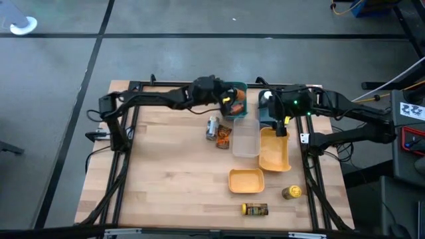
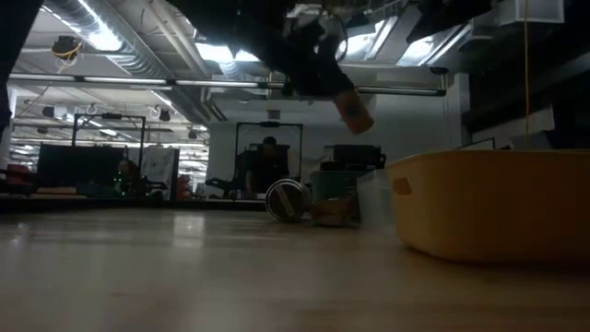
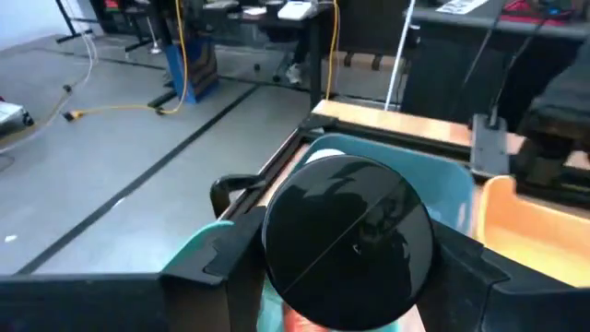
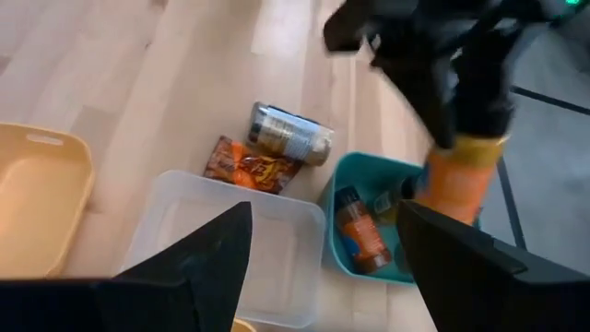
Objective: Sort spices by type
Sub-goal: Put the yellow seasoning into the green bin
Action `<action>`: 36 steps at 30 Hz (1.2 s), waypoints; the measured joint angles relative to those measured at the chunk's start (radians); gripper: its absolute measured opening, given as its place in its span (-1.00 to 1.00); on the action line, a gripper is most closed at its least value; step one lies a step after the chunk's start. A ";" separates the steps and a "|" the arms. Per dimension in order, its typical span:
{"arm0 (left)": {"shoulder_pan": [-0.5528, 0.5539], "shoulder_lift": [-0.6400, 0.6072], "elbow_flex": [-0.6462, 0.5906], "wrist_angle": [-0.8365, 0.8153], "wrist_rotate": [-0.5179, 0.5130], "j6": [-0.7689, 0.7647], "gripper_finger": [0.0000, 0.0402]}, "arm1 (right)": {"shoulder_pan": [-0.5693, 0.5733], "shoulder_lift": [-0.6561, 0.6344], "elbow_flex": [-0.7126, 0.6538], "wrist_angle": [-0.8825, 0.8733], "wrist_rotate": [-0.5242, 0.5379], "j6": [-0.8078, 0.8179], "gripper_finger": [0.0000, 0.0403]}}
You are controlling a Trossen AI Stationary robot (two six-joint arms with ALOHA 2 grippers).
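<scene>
Orange spice jar (image 4: 458, 180) in left claw (image 1: 229, 101), above teal bin (image 4: 346, 189)

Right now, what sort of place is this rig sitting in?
Probably a robotics lab or workshop: the pale wooden table sits on a grey concrete floor, silver ceiling ducts run overhead, and other dark workstations stand behind.

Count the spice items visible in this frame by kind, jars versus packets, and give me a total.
Jars: 7 (held jar over the teal bin, three binned jars, tabletop lying jar, front lying jar, yellow-lidded jar)
Packets: 1 (orange-brown packet)
Total: 8 clearly visible; more may be hidden beneath the arms.
</scene>
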 joint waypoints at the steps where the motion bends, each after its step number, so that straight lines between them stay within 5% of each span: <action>1: 0.010 0.020 0.002 0.014 0.008 -0.002 -0.02 | -0.010 0.000 0.000 0.004 0.003 0.000 0.33; 9: 0.037 0.165 0.084 0.020 0.027 -0.009 -0.02 | -0.161 0.000 0.000 0.010 -0.024 0.000 0.33; 19: 0.037 0.254 0.107 0.017 0.012 -0.016 -0.02 | -0.348 0.031 0.000 0.010 -0.227 -0.003 0.33; 36: 0.054 0.306 0.107 0.012 -0.056 -0.016 -0.02 | -0.395 0.162 -0.002 0.097 -0.295 -0.030 0.33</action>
